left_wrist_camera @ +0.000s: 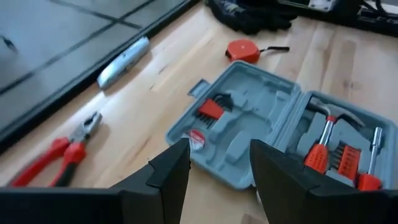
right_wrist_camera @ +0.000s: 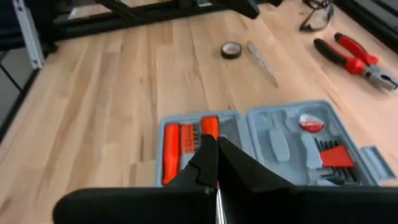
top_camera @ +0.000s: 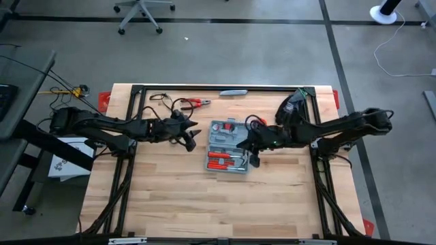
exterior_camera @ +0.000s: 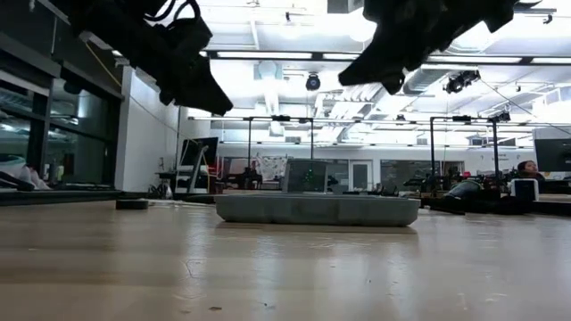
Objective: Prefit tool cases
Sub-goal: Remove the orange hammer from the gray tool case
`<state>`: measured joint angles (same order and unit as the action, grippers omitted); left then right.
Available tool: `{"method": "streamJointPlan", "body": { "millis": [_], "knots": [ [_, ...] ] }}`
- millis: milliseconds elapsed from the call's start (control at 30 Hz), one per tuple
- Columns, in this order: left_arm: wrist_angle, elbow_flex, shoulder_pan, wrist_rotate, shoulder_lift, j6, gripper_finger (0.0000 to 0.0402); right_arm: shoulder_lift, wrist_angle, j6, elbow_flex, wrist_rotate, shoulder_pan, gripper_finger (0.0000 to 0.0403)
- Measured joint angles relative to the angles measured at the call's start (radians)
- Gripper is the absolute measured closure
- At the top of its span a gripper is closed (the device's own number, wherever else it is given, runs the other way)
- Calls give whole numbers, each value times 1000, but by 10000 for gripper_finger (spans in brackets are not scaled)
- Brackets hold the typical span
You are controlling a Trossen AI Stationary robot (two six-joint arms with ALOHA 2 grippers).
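The tool case (top_camera: 228, 146) lies open and flat on the wooden table, both grey halves up. One half holds red-handled tools (left_wrist_camera: 323, 152); the other (left_wrist_camera: 239, 121) holds red hex keys. My left gripper (top_camera: 189, 136) hangs open above the table just left of the case; its own view shows it (left_wrist_camera: 217, 168) tilted down toward the case. My right gripper (top_camera: 253, 155) is shut, with nothing between its fingers, raised over the case's right edge. Its wrist view shows it (right_wrist_camera: 214, 158) above the half with the tools. The low view shows the case (exterior_camera: 317, 209) with both grippers well above it.
Red-handled pliers (top_camera: 196, 103) and a silver utility knife (top_camera: 233, 92) lie near the far edge. A red tape measure (left_wrist_camera: 244, 50) sits beyond the case, and a small tape roll (right_wrist_camera: 231, 50) is on the table's left part. Bare wood fills the near half (top_camera: 218, 204).
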<state>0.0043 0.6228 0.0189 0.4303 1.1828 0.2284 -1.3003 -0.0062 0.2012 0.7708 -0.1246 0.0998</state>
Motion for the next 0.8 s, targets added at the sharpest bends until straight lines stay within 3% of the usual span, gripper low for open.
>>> {"method": "streamJointPlan", "body": {
  "millis": [300,600,800],
  "knots": [
    [0,0,0,24,0,-14,241,24,-58,0,0,-2,1,402],
    [-1,0,0,14,6,5,241,20,-240,62,0,-40,1,402],
    [49,-2,23,-201,65,6,269,-43,-257,90,0,-20,17,403]
  ]
}}
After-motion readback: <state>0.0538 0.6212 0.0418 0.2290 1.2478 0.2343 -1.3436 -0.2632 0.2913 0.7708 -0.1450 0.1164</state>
